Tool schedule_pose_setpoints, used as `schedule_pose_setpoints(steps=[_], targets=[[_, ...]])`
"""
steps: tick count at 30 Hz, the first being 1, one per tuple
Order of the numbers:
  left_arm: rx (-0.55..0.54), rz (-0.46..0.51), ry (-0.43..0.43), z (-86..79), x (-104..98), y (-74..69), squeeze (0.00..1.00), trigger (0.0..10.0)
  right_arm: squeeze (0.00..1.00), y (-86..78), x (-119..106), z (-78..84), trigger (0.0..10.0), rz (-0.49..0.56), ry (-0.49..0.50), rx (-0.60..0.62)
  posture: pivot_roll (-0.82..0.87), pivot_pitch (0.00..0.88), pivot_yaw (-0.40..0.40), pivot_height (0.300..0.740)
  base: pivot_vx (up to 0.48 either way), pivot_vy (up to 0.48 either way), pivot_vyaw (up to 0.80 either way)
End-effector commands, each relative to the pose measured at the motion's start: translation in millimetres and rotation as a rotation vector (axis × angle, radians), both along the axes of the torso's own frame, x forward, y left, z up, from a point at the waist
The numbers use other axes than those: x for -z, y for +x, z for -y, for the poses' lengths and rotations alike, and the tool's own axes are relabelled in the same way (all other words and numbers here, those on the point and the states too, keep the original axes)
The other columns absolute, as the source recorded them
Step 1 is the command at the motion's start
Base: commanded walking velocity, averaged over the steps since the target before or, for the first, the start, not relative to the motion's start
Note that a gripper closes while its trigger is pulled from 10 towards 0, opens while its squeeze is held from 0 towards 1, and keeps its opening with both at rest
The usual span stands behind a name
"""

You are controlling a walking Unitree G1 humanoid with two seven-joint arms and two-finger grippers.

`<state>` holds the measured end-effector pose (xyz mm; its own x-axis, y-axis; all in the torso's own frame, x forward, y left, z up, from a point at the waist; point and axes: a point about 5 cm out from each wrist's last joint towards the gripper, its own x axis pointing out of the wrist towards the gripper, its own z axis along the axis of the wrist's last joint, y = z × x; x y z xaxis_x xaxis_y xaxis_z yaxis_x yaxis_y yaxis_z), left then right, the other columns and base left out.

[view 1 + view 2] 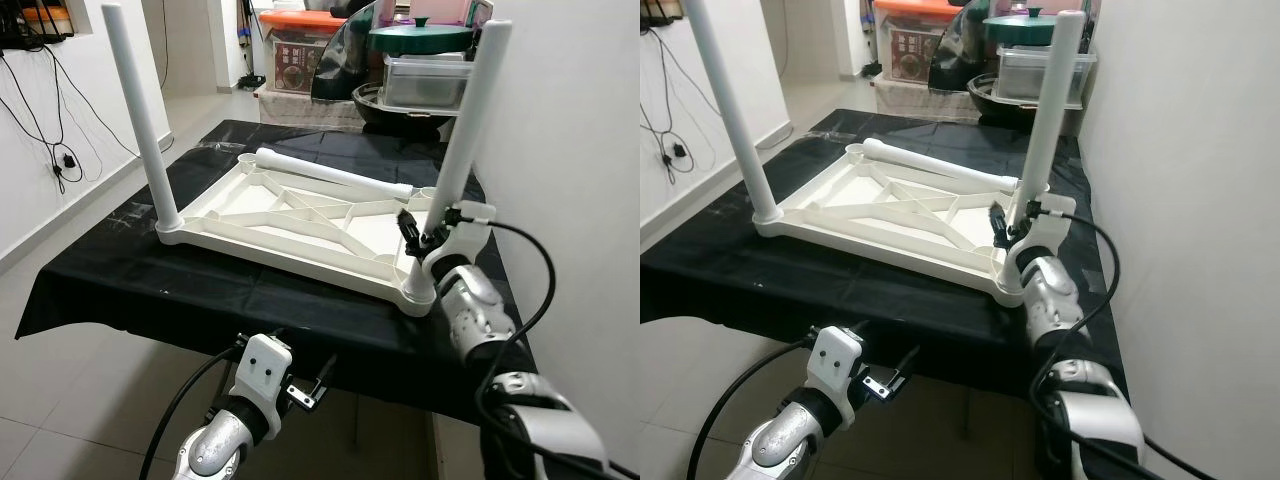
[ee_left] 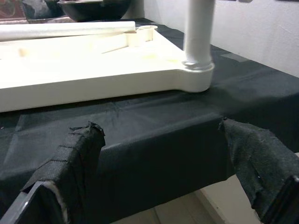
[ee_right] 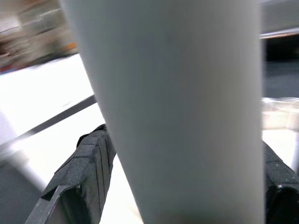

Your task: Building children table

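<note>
Nearest the camera, the left gripper [image 1: 318, 385] hangs in front of the counter [image 1: 120, 280], a little higher than its black-draped near edge, and its fingers [image 2: 77, 158] are spread apart and empty, pointed at the cloth. Past that edge lies the white tabletop [image 1: 300, 225] of the children's table, turned underside up so that its ribbed bracing faces the ceiling.

Two white legs stand upright in the tabletop's near corner sockets: the left leg [image 1: 140, 120] at the near left corner and the right leg [image 1: 465, 140] at the near right corner. A loose leg [image 1: 335, 175] lies flat across the far end of the tabletop, with open sockets beside either end of it.

The right gripper [image 1: 425, 240] is raised to the right leg, just above that leg's socket on the tabletop — its fingers [image 3: 86, 163] are clamped around the tube, one on each side, and the tube crowds the right wrist view.

Beyond the tabletop's far end, off the counter, sit a clear plastic box [image 1: 425, 80] under a dark green lid [image 1: 420, 38], and black cables [image 1: 60, 155] hang on the white wall to the tabletop's left.
</note>
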<state>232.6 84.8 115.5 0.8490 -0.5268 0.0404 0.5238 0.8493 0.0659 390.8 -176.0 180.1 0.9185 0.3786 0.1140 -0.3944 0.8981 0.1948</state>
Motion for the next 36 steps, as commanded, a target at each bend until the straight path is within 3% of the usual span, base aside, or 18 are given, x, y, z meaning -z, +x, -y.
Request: schedule_pose_setpoints(steps=[1, 4, 6, 7, 9, 14, 15, 18, 21, 22, 23, 25, 28, 29, 31, 32, 33, 36], targets=[[-0.004, -0.02, 0.009, -1.2, 4.6, 0.3, 0.0, 10.0, 0.0, -4.7, 6.8, -28.4, 10.0, -0.032, -0.02, -0.247, 0.21, 0.0, -0.054, 0.74, 0.0, 0.0, 0.0], [-0.003, -0.02, 0.009, -1.4, 4.4, 0.3, 0.0, 10.0, 0.0, -11.3, 9.2, -38.1, 10.0, -0.033, -0.042, -0.412, 0.22, 0.0, -0.051, 0.74, 0.0, 0.0, 0.0], [-0.002, -0.02, 0.011, -1.6, 4.5, 0.2, 0.0, 10.0, 0.0, -20.4, 11.9, -49.2, 10.0, -0.026, -0.082, -0.594, 0.22, 0.0, -0.05, 0.74, 0.0, 0.0, 0.0], [-0.002, -0.02, 0.011, -1.6, 4.5, 0.2, 0.0, 10.0, 0.0, -20.4, 11.9, -49.2, 10.0, -0.026, -0.082, -0.594, 0.22, 0.0, -0.05, 0.74, 0.0, 0.0, 0.0], [-0.001, -0.02, 0.012, -1.6, 4.5, 0.1, 0.0, 10.0, 0.0, -27.9, 14.5, -57.9, 10.0, -0.024, -0.111, -0.73, 0.22, 0.0, -0.052, 0.74, 0.0, 0.0, 0.0], [-0.003, -0.019, 0.012, -1.7, 4.3, 0.0, 0.0, 10.0, 0.0, -31.5, 13.5, -65.4, 10.0, -0.021, -0.111, -0.832, 0.22, 0.0, -0.055, 0.74, 0.0, 0.0, 0.0], [-0.004, -0.019, 0.012, -1.7, 4.4, -0.2, 0.0, 10.0, 0.0, -30.8, 12.7, -66.9, 0.0, -0.019, -0.113, -0.838, 0.22, 0.0, -0.055, 0.74, 0.0, 0.0, 0.0], [-0.005, -0.019, 0.011, -1.8, 4.5, -0.3, 0.0, 10.0, 0.0, -25.2, 9.8, -68.6, 0.0, -0.002, -0.114, -0.765, 0.22, 0.0, -0.056, 0.74, 0.0, 0.0, 0.0], [-0.005, -0.02, 0.01, -1.7, 4.3, -0.2, 0.0, 10.0, 0.0, -18.1, 7.6, -66.1, 0.0, 0.011, -0.123, -0.641, 0.22, 0.0, -0.055, 0.74, 0.0, 0.0, 0.0], [-0.005, -0.02, 0.009, -1.6, 4.5, -0.2, 0.0, 10.0, 0.0, -5.9, 9.0, -50.9, 0.0, -0.022, -0.124, -0.372, 0.22, 0.0, -0.056, 0.74, 0.0, 0.0, 0.0], [-0.005, -0.02, 0.009, -1.6, 4.5, -0.2, 0.0, 10.0, 0.0, -5.9, 9.0, -50.9, 0.0, -0.022, -0.124, -0.372, 0.22, 0.0, -0.056, 0.74, 0.0, 0.0, 0.0], [-0.005, -0.021, 0.008, -1.5, 4.8, -0.2, 0.0, 10.0, 0.0, -1.0, 11.0, -40.4, 0.0, -0.052, -0.115, -0.234, 0.22, 0.0, -0.056, 0.74, 0.0, 0.0, 0.0], [-0.004, -0.023, 0.007, -1.3, 4.9, -0.3, 0.0, 10.0, 0.0, 6.3, 14.3, -4.0, 0.0, -0.118, 0.002, 0.145, 0.22, 0.0, -0.057, 0.74, 0.0, 0.0, 0.0], [-0.004, -0.023, 0.007, -1.3, 4.9, -0.3, 0.0, 10.0, 0.0, 6.3, 14.3, -4.0, 0.0, -0.118, 0.002, 0.145, 0.22, 0.0, -0.057, 0.74, 0.0, 0.0, 0.0], [-0.003, -0.023, 0.007, -1.0, 5.1, -0.6, 0.0, 10.0, 0.0, 5.4, 17.6, 15.2, 0.0, -0.132, -0.002, 0.336, 0.21, 0.0, -0.054, 0.74, 0.0, 0.0, 0.0], [-0.002, -0.023, 0.007, -1.0, 5.1, -0.5, 0.0, 10.0, 0.0, 1.9, 23.1, 33.2, 0.0, -0.169, -0.023, 0.53, 0.21, 0.0, -0.057, 0.74, 0.0, 0.0, 0.0], [-0.002, -0.023, 0.007, -1.0, 5.1, -0.5, 0.0, 10.0, 0.0, 1.9, 23.1, 33.2, 0.0, -0.169, -0.023, 0.53, 0.21, 0.0, -0.057, 0.74, 0.0, 0.0, 0.0], [-0.001, -0.024, 0.007, -1.1, 5.2, -0.3, 0.0, 10.0, 0.0, -12.4, 33.3, 65.6, 0.0, -0.228, -0.054, 0.949, 0.21, 0.0, -0.057, 0.74, 0.0, 0.0, 0.0]])
